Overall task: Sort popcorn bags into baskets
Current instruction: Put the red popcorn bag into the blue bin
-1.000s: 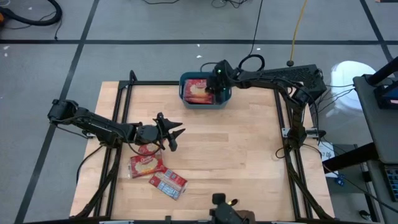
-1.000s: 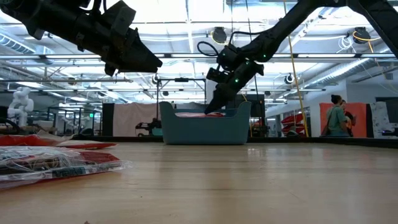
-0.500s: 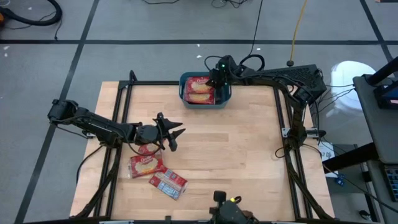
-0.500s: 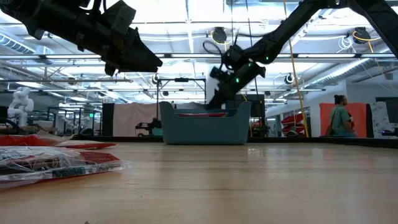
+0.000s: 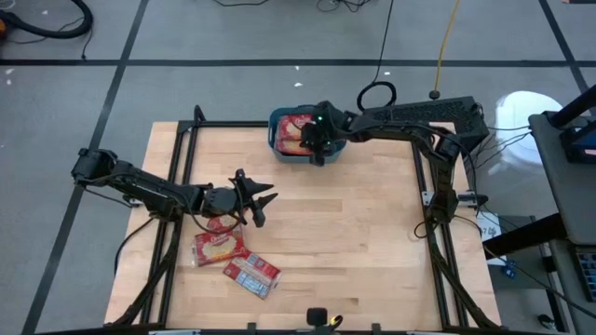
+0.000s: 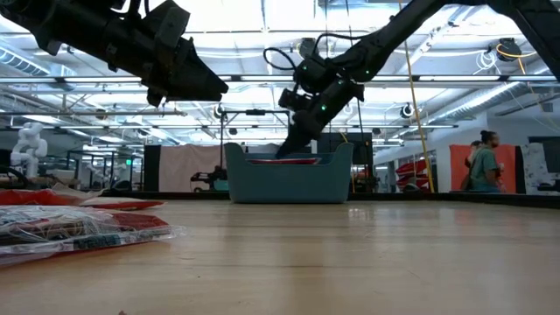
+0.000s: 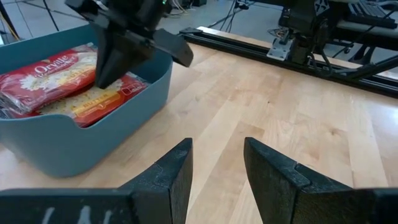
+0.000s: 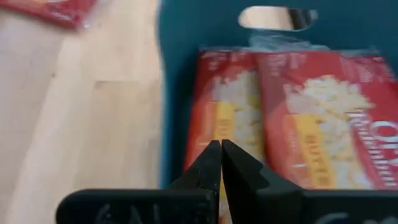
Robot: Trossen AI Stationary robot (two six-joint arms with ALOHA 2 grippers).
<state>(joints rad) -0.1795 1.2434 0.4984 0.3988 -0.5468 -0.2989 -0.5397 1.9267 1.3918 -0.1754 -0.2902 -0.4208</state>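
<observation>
Teal plastic formed the basket [image 5: 284,154], which stood at the middle of the table's [image 5: 372,233] far edge. Red popcorn bags lay flat inside it [image 8: 292,118], side by side, labels up. The right gripper [image 5: 319,152] hung over the basket's near wall, its fingers pressed together and holding nothing. The left gripper [image 5: 264,207] hovered above the table's left half, fingers apart and empty. Three further bags remained on the wood near the left edge: one just beneath the left gripper [image 5: 223,223], one toward the near edge [image 5: 217,247], and one showing its pale back [image 5: 253,274].
</observation>
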